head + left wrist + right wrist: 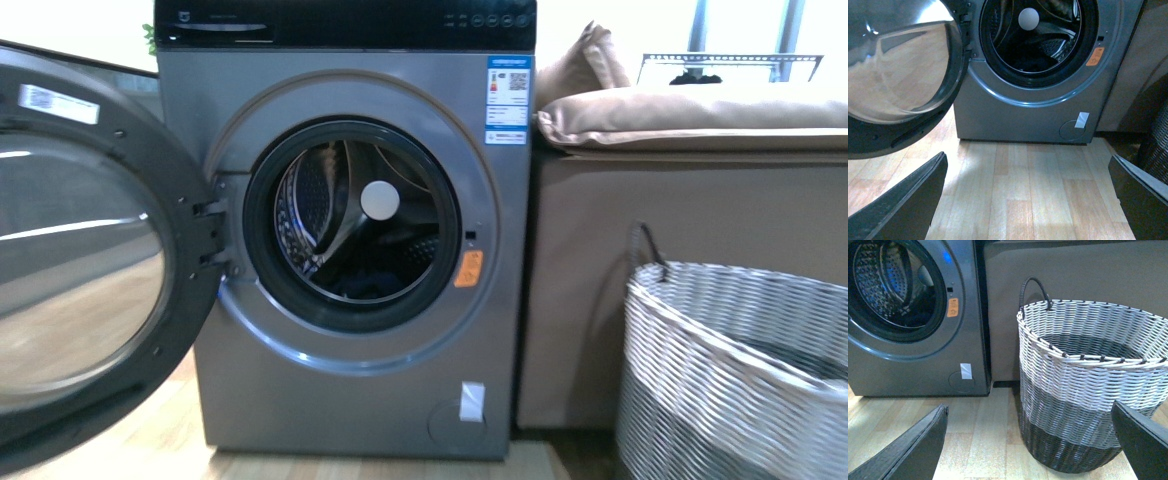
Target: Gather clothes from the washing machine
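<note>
The grey washing machine (pixel 350 340) stands ahead with its round door (pixel 90 250) swung open to the left. Deep in the perforated drum lies a dark bundle that may be the clothes (pixel 375 282); it is too dark to tell its fabric. The machine also shows in the left wrist view (pixel 1028 117) and the right wrist view (pixel 913 365). Neither arm shows in the front view. My left gripper (pixel 1030 200) is open and empty, low over the wood floor in front of the machine. My right gripper (pixel 1030 445) is open and empty, facing the basket.
A white-and-grey woven basket (pixel 735 370) stands right of the machine and looks empty in the right wrist view (pixel 1088 390). A beige sofa (pixel 690 200) with cushions stands behind it. The open door (pixel 898 80) juts out on the left. The floor is light wood planks (pixel 1028 180).
</note>
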### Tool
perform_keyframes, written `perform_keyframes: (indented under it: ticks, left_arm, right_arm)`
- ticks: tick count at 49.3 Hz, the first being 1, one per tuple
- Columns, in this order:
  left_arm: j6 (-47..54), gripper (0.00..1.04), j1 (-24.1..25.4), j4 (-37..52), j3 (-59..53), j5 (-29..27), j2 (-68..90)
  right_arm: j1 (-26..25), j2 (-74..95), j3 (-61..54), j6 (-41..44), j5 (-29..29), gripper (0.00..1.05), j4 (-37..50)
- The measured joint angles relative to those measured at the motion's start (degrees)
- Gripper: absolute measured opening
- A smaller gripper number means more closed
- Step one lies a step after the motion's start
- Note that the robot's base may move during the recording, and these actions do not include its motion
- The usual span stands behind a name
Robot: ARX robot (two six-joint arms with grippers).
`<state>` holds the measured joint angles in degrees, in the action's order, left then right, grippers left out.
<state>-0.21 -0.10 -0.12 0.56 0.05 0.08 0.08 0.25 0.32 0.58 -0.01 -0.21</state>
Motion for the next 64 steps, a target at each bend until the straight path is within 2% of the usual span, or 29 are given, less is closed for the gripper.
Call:
perform_keyframes:
  ticks: [64]
  left_arm:
    - [0.00,0.98,0.00,0.02,-0.02,-0.04,-0.13]
  right_arm:
    - [-0.04,0.00,0.00,0.00,0.07,0.97,0.02]
